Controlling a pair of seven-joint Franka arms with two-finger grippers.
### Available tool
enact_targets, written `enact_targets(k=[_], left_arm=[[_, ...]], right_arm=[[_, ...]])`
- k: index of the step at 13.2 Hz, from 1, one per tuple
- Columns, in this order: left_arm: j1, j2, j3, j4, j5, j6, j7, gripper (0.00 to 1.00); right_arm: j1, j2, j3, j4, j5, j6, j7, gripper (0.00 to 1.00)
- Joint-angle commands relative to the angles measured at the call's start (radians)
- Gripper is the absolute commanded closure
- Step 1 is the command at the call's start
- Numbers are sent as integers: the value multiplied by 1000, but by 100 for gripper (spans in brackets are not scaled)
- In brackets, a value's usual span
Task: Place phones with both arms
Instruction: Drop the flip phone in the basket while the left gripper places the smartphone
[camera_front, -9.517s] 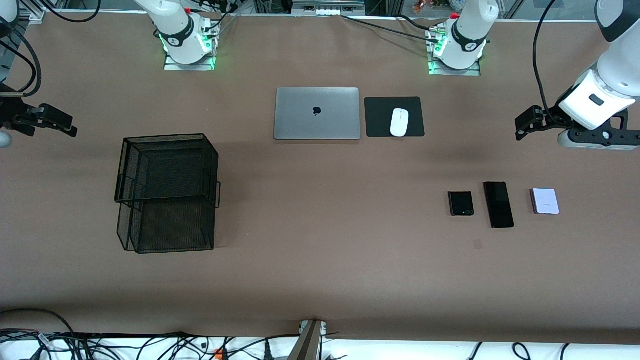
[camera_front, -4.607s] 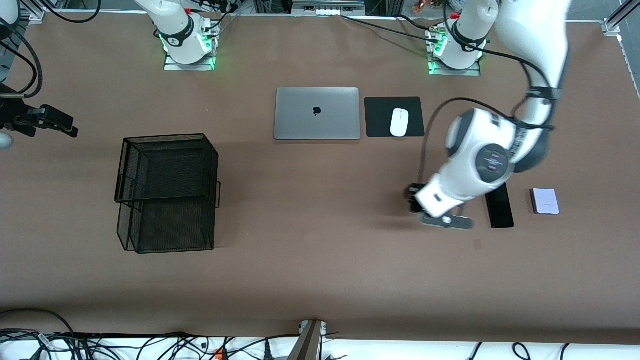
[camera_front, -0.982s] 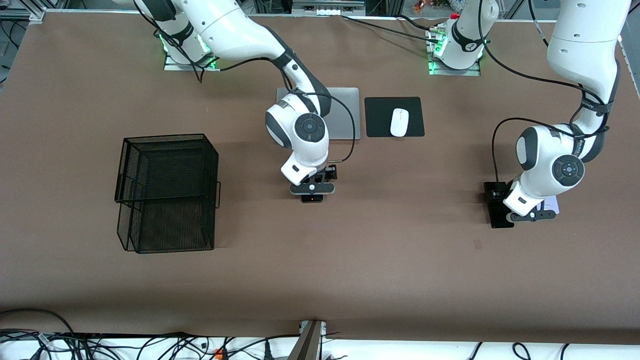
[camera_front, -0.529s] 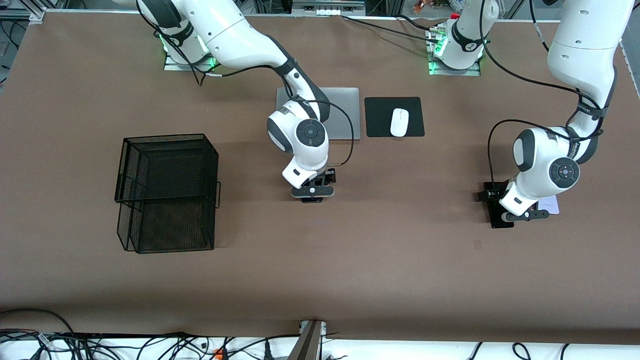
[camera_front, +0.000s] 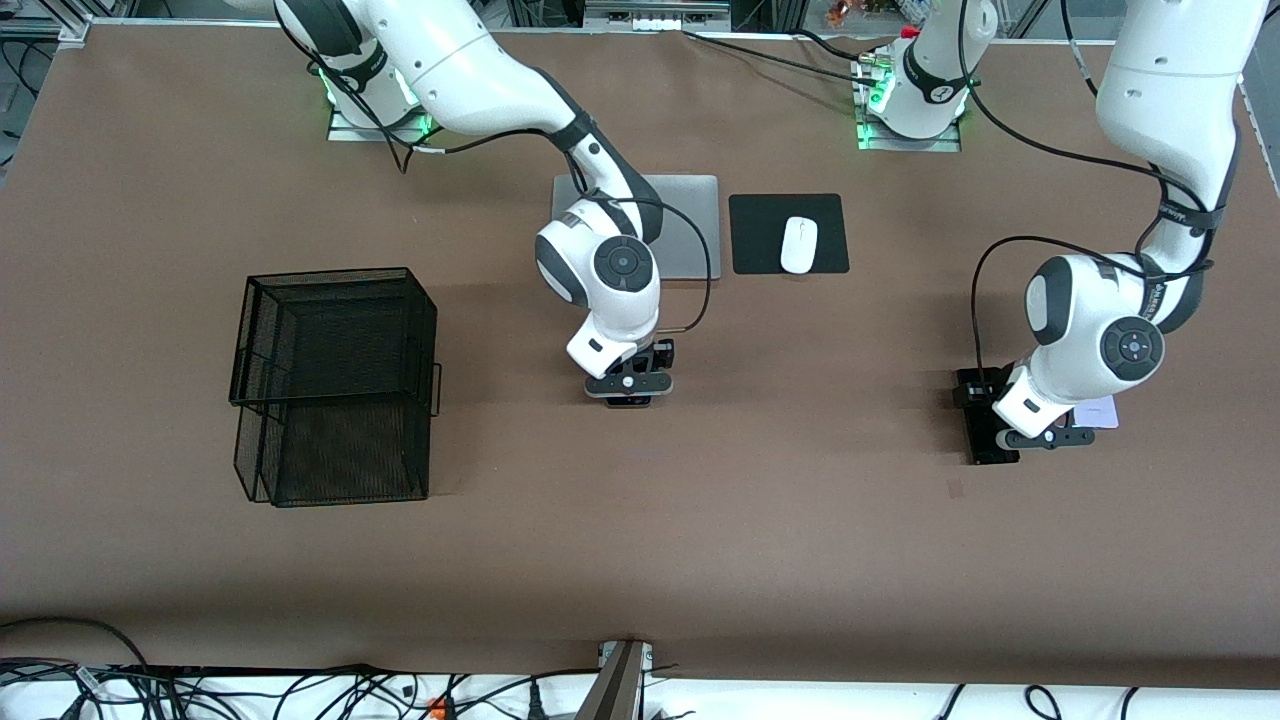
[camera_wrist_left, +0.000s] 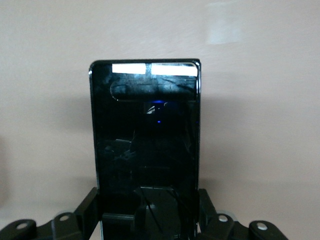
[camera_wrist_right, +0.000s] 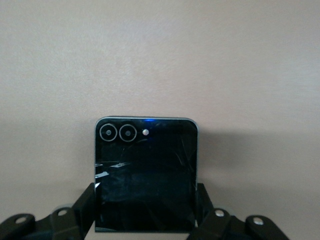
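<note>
Left gripper (camera_front: 1003, 438): clamped across the long slim black phone (camera_wrist_left: 145, 145) by its side edges, low at the left arm's end of the table, apparently for lifting.

Right gripper (camera_front: 630, 390): clamped likewise on the folded black phone (camera_wrist_right: 145, 175), mid-table, nearer the front camera than the laptop (camera_front: 690, 235).

Lilac-white phone (camera_front: 1098, 411): flat on the table beside the left gripper, ungripped.

Mesh basket (camera_front: 335, 385): toward the right arm's end, probable destination.

Markings: none readable on the phones.
</note>
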Motion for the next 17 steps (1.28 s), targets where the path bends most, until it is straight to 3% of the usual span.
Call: enact_targets(k=[1, 5, 7, 10, 12, 15, 17], left_arm=[[-8, -25, -16, 141, -14, -193, 10, 83], [-16, -24, -77, 297, -11, -377, -1, 83], [-75, -19, -83, 383, -14, -460, -12, 83], [-236, -1, -85, 438, -18, -472, -90, 85], [-354, 54, -86, 483, -52, -463, -201, 85], [-514, 175, -85, 590, -165, -384, -453, 85], [-586, 229, -86, 594, -170, -216, -545, 85]], right_arm=[[-16, -140, -4, 26, 22, -214, -10, 95], [-124, -347, -5, -6, 62, -492, -91, 95], [-164, -481, -75, -145, 64, -512, -198, 95], [-166, -725, -275, -479, 65, -396, -459, 95], [-165, -821, -402, -645, 62, -293, -612, 95], [-166, -817, -534, -737, 62, -174, -783, 95], [-171, -772, -567, -806, 67, -45, -821, 95]])
